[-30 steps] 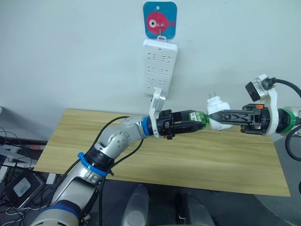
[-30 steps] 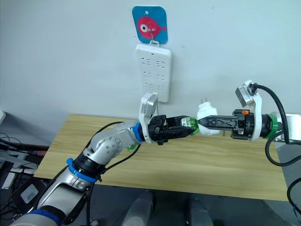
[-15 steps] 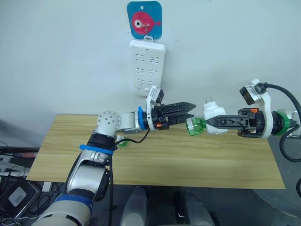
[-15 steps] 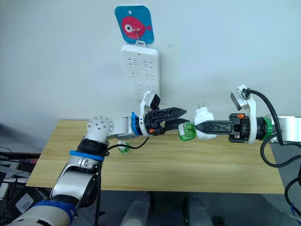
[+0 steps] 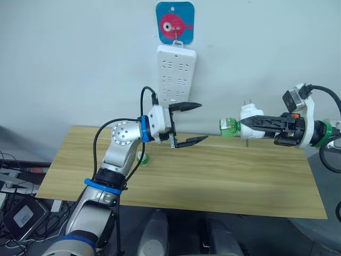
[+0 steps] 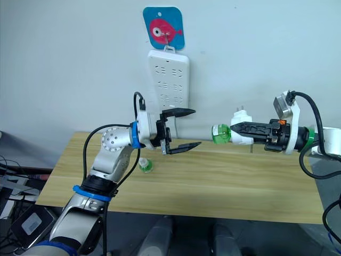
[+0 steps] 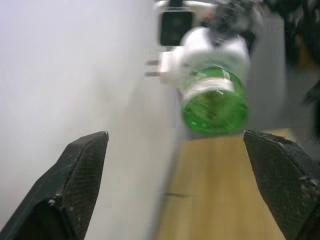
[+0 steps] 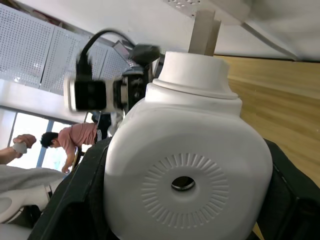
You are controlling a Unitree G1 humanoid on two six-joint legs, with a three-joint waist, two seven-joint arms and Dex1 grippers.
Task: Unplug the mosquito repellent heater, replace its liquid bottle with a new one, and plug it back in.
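My left gripper (image 5: pixel 187 124) hangs over the wooden table (image 5: pixel 224 181), fingers spread wide, holding nothing. Further right, my right gripper (image 5: pixel 248 123) clamps the mosquito repellent heater (image 5: pixel 249 118) lying sideways, its green bottle (image 5: pixel 226 128) pointing left toward my left gripper, prongs upward.

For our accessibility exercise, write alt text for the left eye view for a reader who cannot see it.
The right gripper holds the white mosquito repellent heater, green bottle attached, above a wooden table. The left gripper hangs open nearby, below a wall-mounted power strip.
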